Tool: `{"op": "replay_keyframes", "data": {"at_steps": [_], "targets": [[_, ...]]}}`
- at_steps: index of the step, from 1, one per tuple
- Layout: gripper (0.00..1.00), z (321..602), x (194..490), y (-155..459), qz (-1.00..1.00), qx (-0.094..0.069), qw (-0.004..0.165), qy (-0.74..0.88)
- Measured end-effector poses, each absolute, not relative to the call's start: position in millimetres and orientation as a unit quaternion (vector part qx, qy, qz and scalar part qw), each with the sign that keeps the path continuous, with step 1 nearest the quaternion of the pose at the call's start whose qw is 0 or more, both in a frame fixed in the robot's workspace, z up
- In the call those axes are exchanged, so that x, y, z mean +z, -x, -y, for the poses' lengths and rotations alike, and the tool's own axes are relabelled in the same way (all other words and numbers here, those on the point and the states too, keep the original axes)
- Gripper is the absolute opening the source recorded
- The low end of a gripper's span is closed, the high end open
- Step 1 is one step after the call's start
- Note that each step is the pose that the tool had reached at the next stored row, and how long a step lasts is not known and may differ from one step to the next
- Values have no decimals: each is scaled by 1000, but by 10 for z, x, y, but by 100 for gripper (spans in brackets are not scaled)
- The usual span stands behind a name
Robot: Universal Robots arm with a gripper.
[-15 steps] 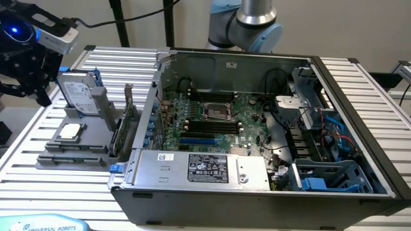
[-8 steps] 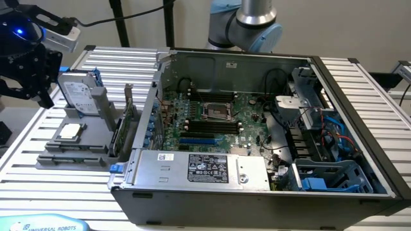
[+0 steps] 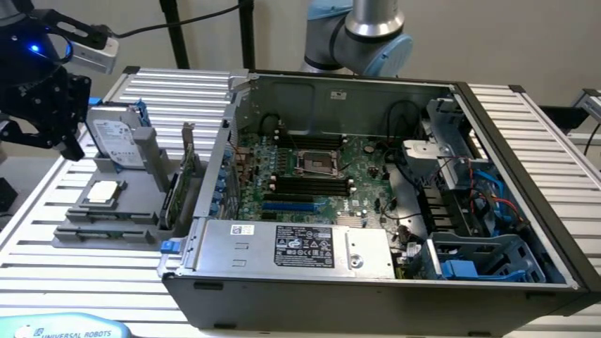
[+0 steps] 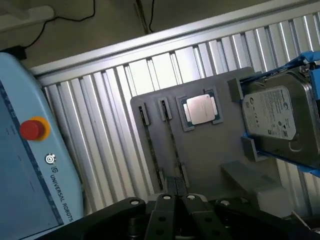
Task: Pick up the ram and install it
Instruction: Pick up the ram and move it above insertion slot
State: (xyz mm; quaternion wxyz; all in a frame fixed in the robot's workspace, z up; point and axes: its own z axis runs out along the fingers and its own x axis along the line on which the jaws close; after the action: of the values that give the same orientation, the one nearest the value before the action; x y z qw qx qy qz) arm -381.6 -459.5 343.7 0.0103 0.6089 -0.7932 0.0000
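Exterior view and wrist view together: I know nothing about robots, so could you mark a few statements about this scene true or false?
1. The computer case lies open with its motherboard showing. True.
2. The fingers are carrying the ram. False: they are shut with nothing between them, near the gray tray.
3. A processor chip lies on the gray tray. True.
4. The hard drive is mounted inside the computer case. False: it stands on the gray tray.
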Motion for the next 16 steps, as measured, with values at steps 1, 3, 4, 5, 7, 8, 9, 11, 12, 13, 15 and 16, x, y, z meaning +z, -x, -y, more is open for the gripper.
{"op": "replay_keyframes", "data": {"at_steps": [1,3,4,5,7,8,9,11,12,13,15,16], "targets": [[11,4598,3426,3822,791,-1,9,-612],[11,4611,3407,3832,788,-5,5,-616],[11,4620,3399,3837,787,-7,2,-617],[11,4630,3391,3843,786,-10,0,-618],[11,4668,3368,3860,785,-15,-4,-619],[11,4690,3353,3870,785,-16,-5,-620],[11,4707,3338,3878,784,-17,-6,-620],[11,4723,3307,3889,781,-19,-7,-624],[11,4725,3292,3894,778,-19,-7,-628],[11,4727,3279,3897,775,-20,-8,-632],[11,4728,3253,3899,767,-20,-7,-642],[11,4729,3240,3900,762,-20,-7,-647]]}}
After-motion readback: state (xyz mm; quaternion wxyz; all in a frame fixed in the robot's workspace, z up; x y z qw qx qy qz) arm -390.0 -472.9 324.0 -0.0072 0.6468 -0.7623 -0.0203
